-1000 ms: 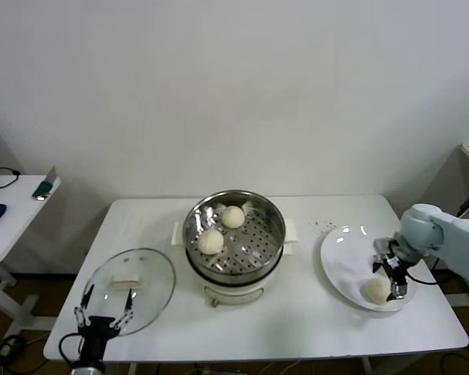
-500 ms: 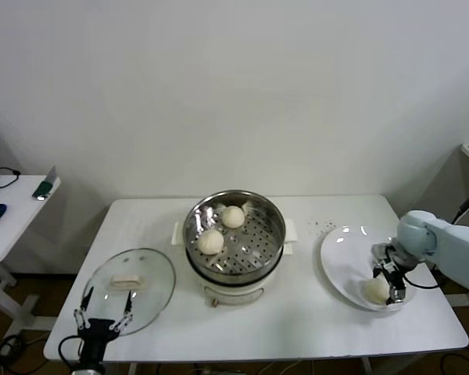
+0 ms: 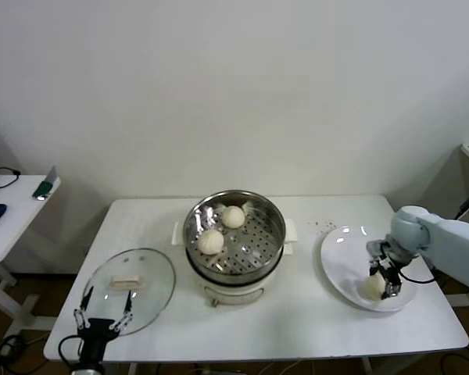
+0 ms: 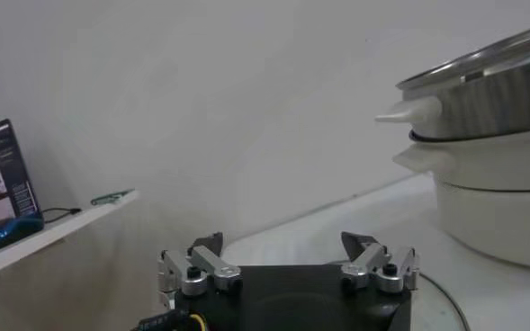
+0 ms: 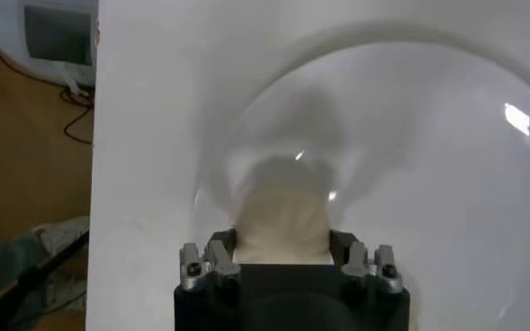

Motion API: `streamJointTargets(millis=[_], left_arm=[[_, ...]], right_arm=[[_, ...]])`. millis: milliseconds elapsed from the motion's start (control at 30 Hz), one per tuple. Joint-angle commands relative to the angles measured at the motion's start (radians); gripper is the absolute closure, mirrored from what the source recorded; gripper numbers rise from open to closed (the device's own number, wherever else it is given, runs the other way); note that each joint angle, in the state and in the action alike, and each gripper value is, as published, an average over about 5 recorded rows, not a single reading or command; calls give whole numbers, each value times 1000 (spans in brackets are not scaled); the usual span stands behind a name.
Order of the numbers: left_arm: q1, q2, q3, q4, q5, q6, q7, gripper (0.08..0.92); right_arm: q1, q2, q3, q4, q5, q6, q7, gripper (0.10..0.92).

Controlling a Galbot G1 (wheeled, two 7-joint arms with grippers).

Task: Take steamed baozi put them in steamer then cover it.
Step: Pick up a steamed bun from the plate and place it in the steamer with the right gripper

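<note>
Two cream-white baozi [image 3: 221, 229] sat in the open steel steamer [image 3: 275, 226] at mid-counter. A third baozi [image 3: 372, 287] lay on the right. The glass cover [image 3: 152, 287] lay flat, left of the steamer.

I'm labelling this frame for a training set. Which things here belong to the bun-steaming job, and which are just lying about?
Belongs to the job:
- baozi on the plate, gripped by the right end effector
- two baozi in the steamer
- steamer
- glass cover, on the table near the open left end effector

Lying about:
- white plate
- side table with its gadgets
</note>
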Motion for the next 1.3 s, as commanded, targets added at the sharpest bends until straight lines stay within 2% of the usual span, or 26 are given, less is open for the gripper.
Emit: streamJointTargets(millis=[33,200,333,633,967,1300], left_arm=[[5,1,-1,-1,-4,-4,0,177],[5,3,2,0,-3,-5,-2,177],[4,0,8,-4,1,0,-4,177],[11,3,8,-19,5,7,-4,177],[20,3,-5,-34,-10,9,-1,177],[25,14,-13,-36,-24,10,1,177]], right_arm=[[174,30,-100,3,-22,116,-11,355],[440,119,-228,77,-73,341,-31,353],[613,217,-284,154,-86,451,-33,348],[703,432,-222,216,-80,626,-24,343],[598,675,-158,223,-91,658,-15,337],[418,750,-180,208,-159,638,-19,330]])
